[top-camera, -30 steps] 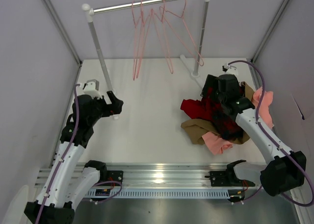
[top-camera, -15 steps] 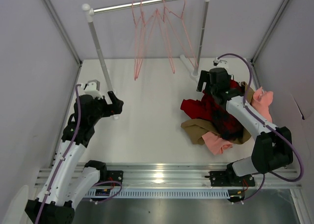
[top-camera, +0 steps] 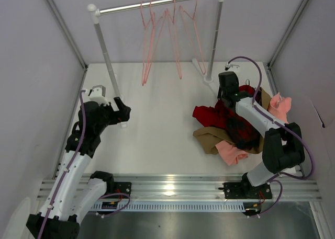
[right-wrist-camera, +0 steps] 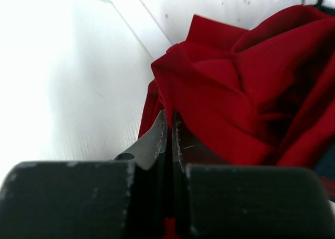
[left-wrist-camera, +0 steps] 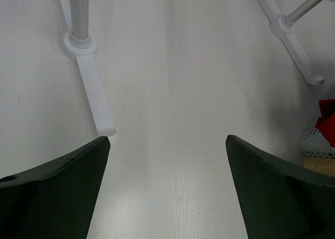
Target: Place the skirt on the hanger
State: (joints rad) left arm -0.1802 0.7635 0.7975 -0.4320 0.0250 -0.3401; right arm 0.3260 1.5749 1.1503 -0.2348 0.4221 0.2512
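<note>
The deep-red skirt (top-camera: 204, 115) (right-wrist-camera: 235, 87) lies crumpled at the left of a clothes pile at the right of the table. My right gripper (top-camera: 226, 99) (right-wrist-camera: 170, 121) is down on the pile's back edge, shut on a raised fold of the skirt, with red cloth pinched between the fingers. Several salmon-pink wire hangers (top-camera: 157, 40) hang from the rail (top-camera: 125, 8) at the back; which is the task's hanger I cannot tell. My left gripper (top-camera: 125, 111) (left-wrist-camera: 167, 186) stands open over bare table by the rack's left foot (left-wrist-camera: 94, 95), holding nothing.
The pile also holds a red-and-black plaid garment (top-camera: 242, 128), a brown one (top-camera: 209, 140) and salmon-pink ones (top-camera: 233, 152) (top-camera: 282, 107). The rack's right post (top-camera: 213, 45) and foot (right-wrist-camera: 141, 19) stand close behind the right gripper. Walls enclose the table on three sides.
The right arm swung toward the back-left edge of the pile and its gripper went from open to shut on the red cloth. The hangers swayed slightly. The left arm stayed still.
</note>
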